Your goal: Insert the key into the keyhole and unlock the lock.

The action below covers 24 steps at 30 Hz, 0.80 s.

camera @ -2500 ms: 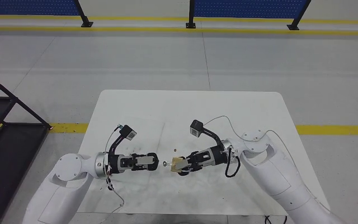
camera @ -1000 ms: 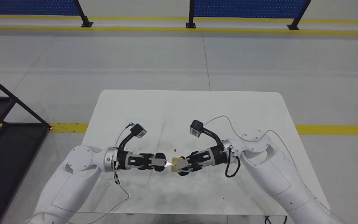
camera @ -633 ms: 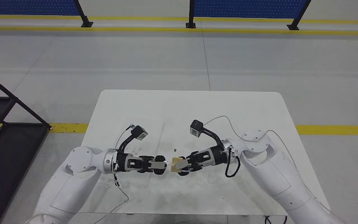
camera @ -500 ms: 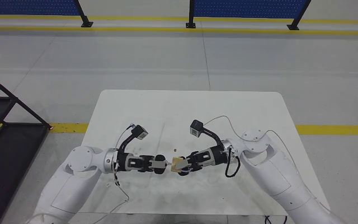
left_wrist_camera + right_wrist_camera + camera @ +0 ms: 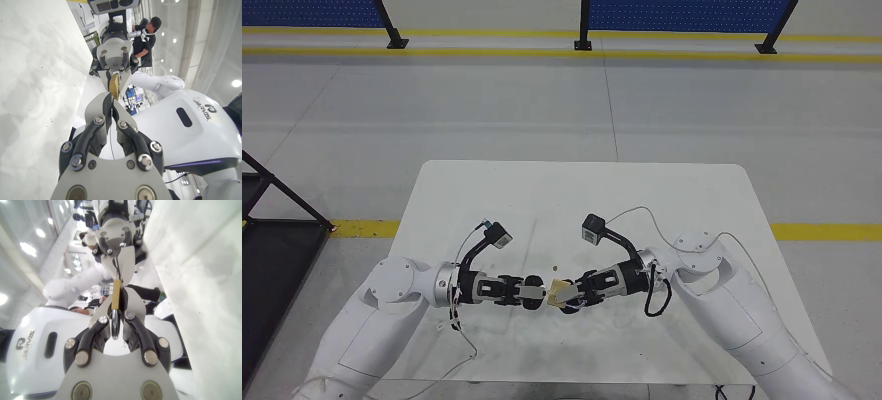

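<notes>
A brass padlock hangs well above the white table, with my right gripper shut on its body. In the right wrist view the lock sits edge-on between the fingers, and its steel shackle points back toward the wrist. My left gripper faces it from the other side, shut on a small silver key. The key tip meets the lock's bottom face. How deep the key sits in the keyhole is hidden.
Both grippers meet near the table's front middle. A small dark speck lies on the table just behind them. A black rack stands off the table's left side. Bare tabletop stretches behind and to the right.
My left gripper has moved right and shut on the key. The right gripper and the lock have stayed put.
</notes>
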Each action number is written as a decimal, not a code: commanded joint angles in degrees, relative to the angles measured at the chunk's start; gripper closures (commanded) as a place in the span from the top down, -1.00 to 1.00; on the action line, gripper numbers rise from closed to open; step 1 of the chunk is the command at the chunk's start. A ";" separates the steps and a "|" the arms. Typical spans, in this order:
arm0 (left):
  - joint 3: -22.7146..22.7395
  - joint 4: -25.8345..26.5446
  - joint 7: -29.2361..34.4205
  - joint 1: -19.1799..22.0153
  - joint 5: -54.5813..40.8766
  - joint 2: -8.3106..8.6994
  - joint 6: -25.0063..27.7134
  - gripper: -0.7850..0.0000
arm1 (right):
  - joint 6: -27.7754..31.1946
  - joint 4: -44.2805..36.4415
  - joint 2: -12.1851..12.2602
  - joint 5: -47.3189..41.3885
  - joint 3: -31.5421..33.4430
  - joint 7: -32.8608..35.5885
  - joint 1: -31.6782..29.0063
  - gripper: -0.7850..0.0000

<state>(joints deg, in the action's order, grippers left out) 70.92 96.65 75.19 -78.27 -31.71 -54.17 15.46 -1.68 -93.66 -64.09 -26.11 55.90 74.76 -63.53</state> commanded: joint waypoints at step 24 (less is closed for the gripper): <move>0.52 2.28 -2.84 -1.41 6.74 0.25 10.39 -1.00 | 0.00 0.00 0.00 0.00 0.00 0.00 0.00 -1.00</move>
<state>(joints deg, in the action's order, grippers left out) 71.38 98.92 72.33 -79.62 -24.82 -53.94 25.69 -1.68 -93.66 -64.09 -26.11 55.90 74.76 -63.53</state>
